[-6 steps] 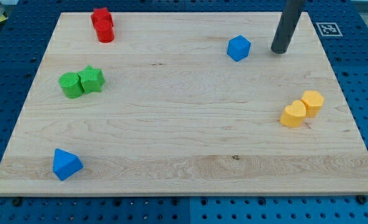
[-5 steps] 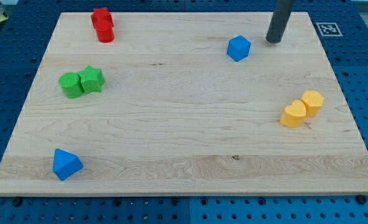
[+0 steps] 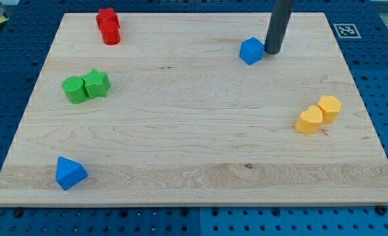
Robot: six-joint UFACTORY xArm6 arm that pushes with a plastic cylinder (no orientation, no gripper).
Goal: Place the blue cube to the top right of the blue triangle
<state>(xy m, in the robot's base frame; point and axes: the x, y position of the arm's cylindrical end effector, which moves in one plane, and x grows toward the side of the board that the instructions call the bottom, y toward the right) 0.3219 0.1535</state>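
The blue cube (image 3: 251, 50) sits on the wooden board near the view's top, right of centre. My tip (image 3: 272, 51) stands just to the cube's right, touching it or nearly so. The blue triangle (image 3: 69, 173) lies far off at the view's bottom left, near the board's front edge.
Two red blocks (image 3: 108, 26) sit together at the top left. Two green blocks (image 3: 86, 86) sit side by side at the left. Two yellow blocks (image 3: 318, 113) sit together at the right. The wooden board (image 3: 194, 144) lies on a blue pegboard.
My tip has moved to the view's left, from well right of the blue cube to right beside it. No block has moved.
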